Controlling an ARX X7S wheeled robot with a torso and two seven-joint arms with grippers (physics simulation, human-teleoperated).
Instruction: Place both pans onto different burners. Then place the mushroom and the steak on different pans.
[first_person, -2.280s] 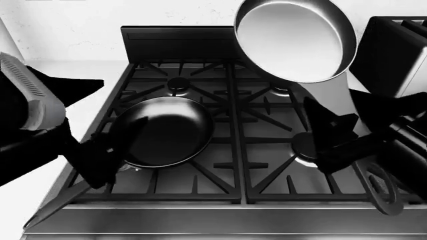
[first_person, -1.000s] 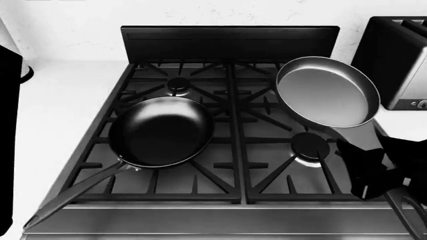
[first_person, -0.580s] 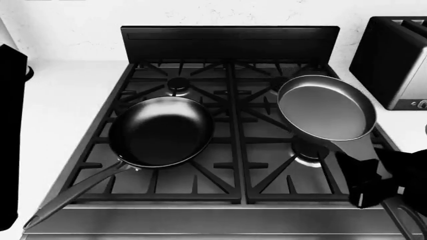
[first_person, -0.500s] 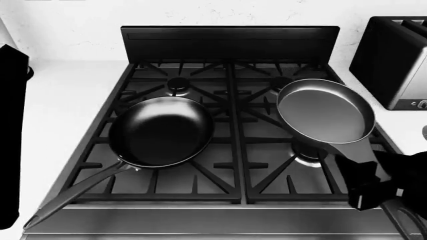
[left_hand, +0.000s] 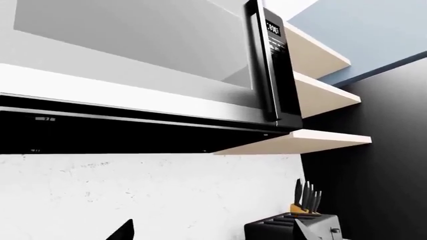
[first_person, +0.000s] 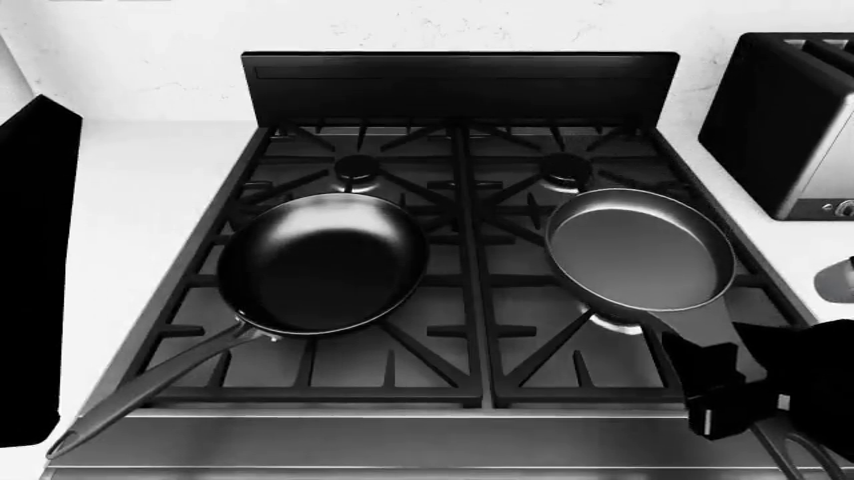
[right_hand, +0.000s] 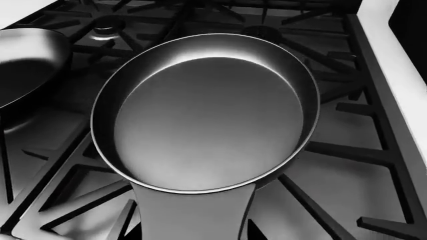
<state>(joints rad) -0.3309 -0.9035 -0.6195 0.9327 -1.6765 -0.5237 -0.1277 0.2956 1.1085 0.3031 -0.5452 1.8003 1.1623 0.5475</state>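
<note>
The larger pan rests on the front-left grate of the stove, its handle pointing to the front left. My right gripper is shut on the handle of the smaller, greyer pan and holds it low over the front-right burner; I cannot tell if it touches the grate. The right wrist view shows this pan and my right gripper round its handle. My left gripper is open and empty, raised and facing the wall. The mushroom and the steak are out of view.
The back-left burner and back-right burner are bare. A dark toaster stands right of the stove. My left arm fills the left edge. The left wrist view shows a microwave, shelves and a knife block.
My right gripper has brought the smaller pan down from high at the back and forward, to low over the front-right burner. My left arm has drawn back to the left edge. The larger pan has not moved.
</note>
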